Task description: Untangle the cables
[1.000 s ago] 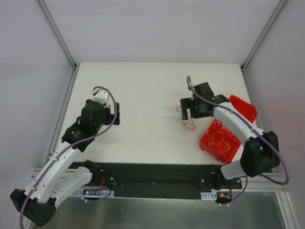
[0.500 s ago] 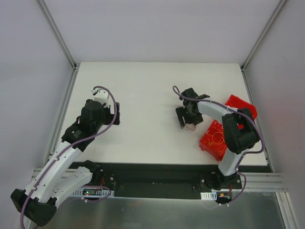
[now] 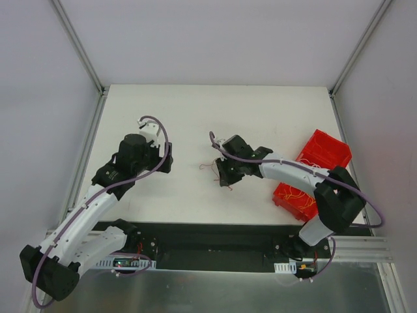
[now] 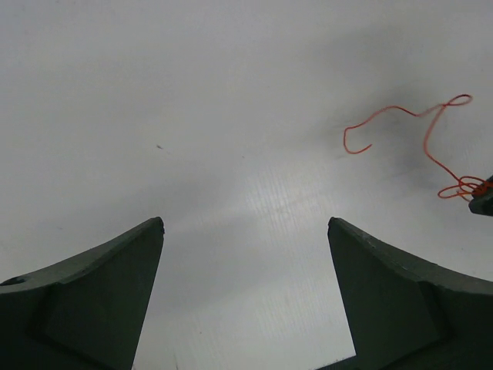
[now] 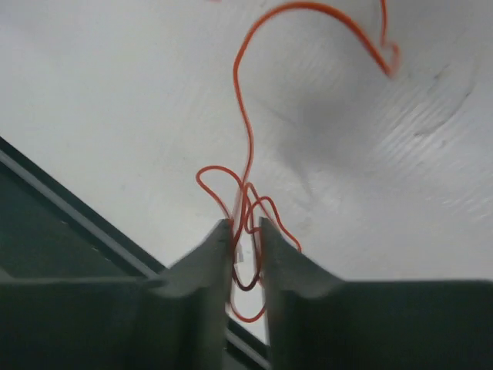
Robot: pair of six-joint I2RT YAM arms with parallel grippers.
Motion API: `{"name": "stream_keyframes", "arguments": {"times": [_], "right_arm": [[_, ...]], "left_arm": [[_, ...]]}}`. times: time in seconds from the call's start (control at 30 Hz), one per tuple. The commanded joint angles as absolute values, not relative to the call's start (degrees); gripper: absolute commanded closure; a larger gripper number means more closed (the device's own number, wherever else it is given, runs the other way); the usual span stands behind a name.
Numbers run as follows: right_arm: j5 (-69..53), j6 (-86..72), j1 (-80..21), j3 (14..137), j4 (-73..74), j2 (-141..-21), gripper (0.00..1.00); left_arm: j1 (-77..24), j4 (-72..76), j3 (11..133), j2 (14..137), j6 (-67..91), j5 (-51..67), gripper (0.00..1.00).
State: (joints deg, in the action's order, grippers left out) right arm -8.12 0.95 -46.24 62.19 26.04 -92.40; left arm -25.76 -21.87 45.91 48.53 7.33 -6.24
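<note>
Now our right gripper (image 5: 245, 231) shows its two fingers (image 5: 202, 266) pressed almost together, pinching a knot of loops in the red-orange cable (image 5: 243, 131) between the tips. From the pinch, the free length of that cable runs away over the white table (image 5: 92, 92) and curls into a hook. From above, we see this gripper low near the table's middle, the thin strand trailing to its left. Our left gripper (image 4: 245, 223) is spread wide above bare table, touching nothing; the cable's curly end lies well ahead, off to its right. The other cables (image 3: 294, 195), seemingly yellow-orange and whitish though too fine to sort out, sit in the red bin (image 3: 326, 140) at the table's right edge.
</note>
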Motion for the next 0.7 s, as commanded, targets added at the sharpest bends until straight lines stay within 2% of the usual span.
{"name": "stream_keyframes", "arguments": {"times": [0.0, 0.03, 0.1, 0.27, 0.37, 0.53, 0.6, 0.67], "right_arm": [[-18.2, -9.2, -45.1, 54.5, 11.4, -89.4, 0.52], [-18.9, -11.3, -44.9, 54.2, 10.6, -90.9, 0.43], [-22.1, -14.1, -45.3, 53.7, 7.5, -93.3, 0.40], [-19.9, -17.6, -46.4, 48.6, 2.3, -91.7, 0.40], [-18.1, -17.3, -46.6, 46.1, 1.4, -89.7, 0.45], [-16.2, -16.9, -46.6, 43.0, 0.4, -86.8, 0.47], [-15.6, -16.7, -46.6, 41.8, 0.3, -85.5, 0.45], [-15.4, -17.0, -46.4, 40.8, 0.3, -83.9, 0.43]], "left_arm": [[-25.0, -20.4, 47.9, 54.7, 5.6, 7.5, 0.14], [-25.0, -20.5, 48.2, 55.8, 5.7, 9.5, 0.14], [-25.0, -20.5, 48.9, 58.5, 6.9, 13.1, 0.14], [-25.0, -23.7, 52.7, 63.0, 14.2, 20.7, 0.17], [-25.0, -22.6, 51.2, 64.3, 21.1, 22.7, 0.18], [-25.1, -15.5, 47.4, 70.7, 27.6, 25.1, 0.28], [-25.7, -11.4, 47.0, 73.6, 28.4, 26.8, 0.26], [-26.8, -9.3, 47.6, 76.5, 28.0, 26.4, 0.19]]}}
